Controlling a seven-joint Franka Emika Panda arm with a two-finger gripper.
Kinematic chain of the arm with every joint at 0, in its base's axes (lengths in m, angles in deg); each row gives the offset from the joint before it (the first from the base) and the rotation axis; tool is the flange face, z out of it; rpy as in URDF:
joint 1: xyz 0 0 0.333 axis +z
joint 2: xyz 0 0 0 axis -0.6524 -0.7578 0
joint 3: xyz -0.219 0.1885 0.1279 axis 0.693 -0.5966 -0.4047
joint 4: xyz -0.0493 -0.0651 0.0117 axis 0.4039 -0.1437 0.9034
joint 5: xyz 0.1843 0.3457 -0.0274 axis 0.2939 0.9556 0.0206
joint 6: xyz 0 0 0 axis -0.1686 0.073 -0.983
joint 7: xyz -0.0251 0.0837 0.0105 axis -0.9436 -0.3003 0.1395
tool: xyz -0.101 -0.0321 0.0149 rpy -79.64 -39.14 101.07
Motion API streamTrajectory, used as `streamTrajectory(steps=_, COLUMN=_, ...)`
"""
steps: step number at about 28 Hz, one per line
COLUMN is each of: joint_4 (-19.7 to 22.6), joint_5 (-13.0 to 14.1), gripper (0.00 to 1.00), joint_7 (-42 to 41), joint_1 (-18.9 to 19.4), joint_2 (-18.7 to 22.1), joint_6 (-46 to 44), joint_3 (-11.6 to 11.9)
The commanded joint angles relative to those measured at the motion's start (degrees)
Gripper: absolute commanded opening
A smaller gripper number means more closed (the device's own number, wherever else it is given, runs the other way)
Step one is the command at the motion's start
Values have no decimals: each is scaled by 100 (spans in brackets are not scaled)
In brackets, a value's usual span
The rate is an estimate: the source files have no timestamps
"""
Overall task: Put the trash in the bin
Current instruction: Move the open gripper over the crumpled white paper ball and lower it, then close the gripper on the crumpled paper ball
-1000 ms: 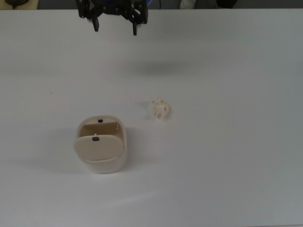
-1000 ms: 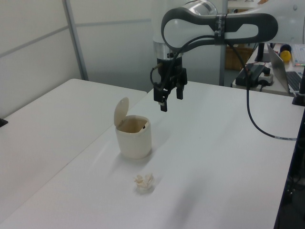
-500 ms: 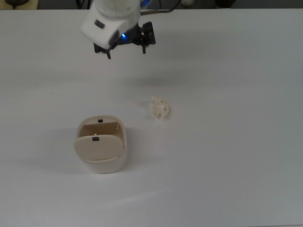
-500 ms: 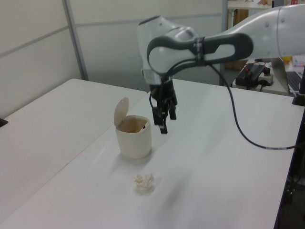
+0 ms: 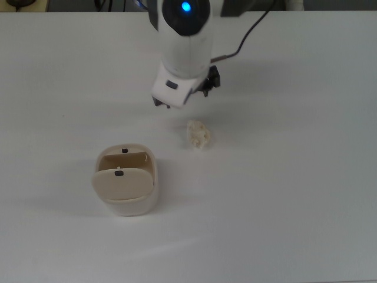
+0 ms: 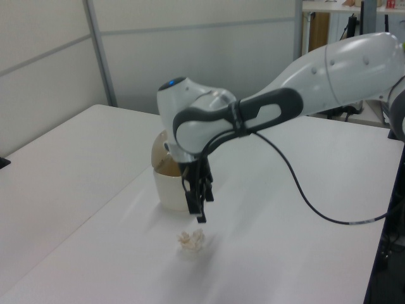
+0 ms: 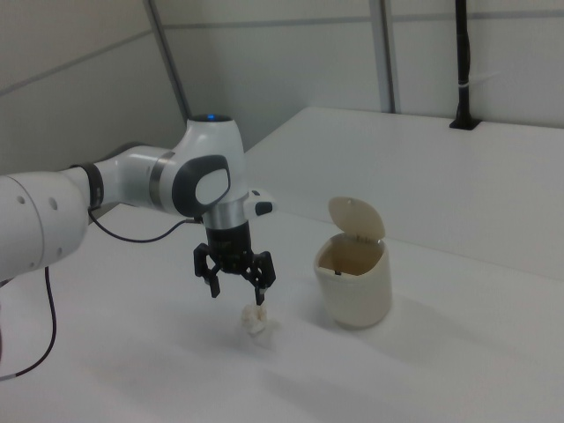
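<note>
The trash [image 5: 198, 135] is a small crumpled cream-white paper wad lying on the white table, also seen as the trash [image 6: 192, 240] and the trash [image 7: 256, 321]. The beige bin [image 5: 125, 194] stands to its left in the top view with its flap lid swung up; in the right view the bin [image 7: 354, 284] shows its dark inside. My gripper [image 7: 238, 295] hangs open well above the table, short of the trash, nothing between its fingers, neither fingertip over the wad. In the top view the white hand covers most of the gripper [image 5: 184, 99]. The left view shows the gripper [image 6: 197, 209] in front of the bin [image 6: 166, 192].
The white table [image 5: 294, 206] stretches wide around both objects. A black cable [image 6: 304, 196] trails from the arm over the table in the left view. A second white table [image 6: 57, 158] adjoins on the left view's left.
The arm has swung from the table's far edge toward the trash and come down, so the open gripper now hovers well above the table, still short of the wad. Trash and bin have not moved.
</note>
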Motion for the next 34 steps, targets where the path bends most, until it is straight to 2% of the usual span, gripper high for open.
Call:
streamTrajectory(steps=1, joint_4=32, joint_5=-201, gripper=100, joint_7=285, joint_1=271, joint_2=-367, joint_6=414, joint_3=31)
streamTrajectory(steps=5, joint_4=32, joint_5=-499, gripper=100, joint_7=400, joint_1=394, joint_2=-605, joint_6=581, joint_3=31)
streamTrajectory(steps=15, joint_4=32, joint_5=-544, gripper=99, joint_7=408, joint_1=395, joint_2=-798, joint_6=792, joint_3=31)
streamTrajectory(steps=19, joint_4=14, joint_5=-623, gripper=82, joint_7=505, joint_1=386, joint_2=-887, joint_6=994, joint_3=40)
streamTrajectory(steps=26, joint_4=23, joint_5=-553, gripper=71, joint_7=663, joint_1=342, joint_2=-887, joint_6=1477, joint_3=57)
streamTrajectory(steps=29, joint_4=23, joint_5=-553, gripper=51, joint_7=970, joint_1=333, joint_2=-887, joint_6=1680, joint_3=75)
streamTrajectory(steps=32, joint_4=14, joint_5=-562, gripper=37, joint_7=997, joint_1=333, joint_2=-869, joint_6=1680, joint_3=84)
streamTrajectory(steps=33, joint_4=14, joint_5=-562, gripper=29, joint_7=997, joint_1=333, joint_2=-843, joint_6=1671, joint_3=92)
streamTrajectory(steps=34, joint_4=14, joint_5=-562, gripper=27, joint_7=1006, joint_1=333, joint_2=-834, joint_6=1671, joint_3=84)
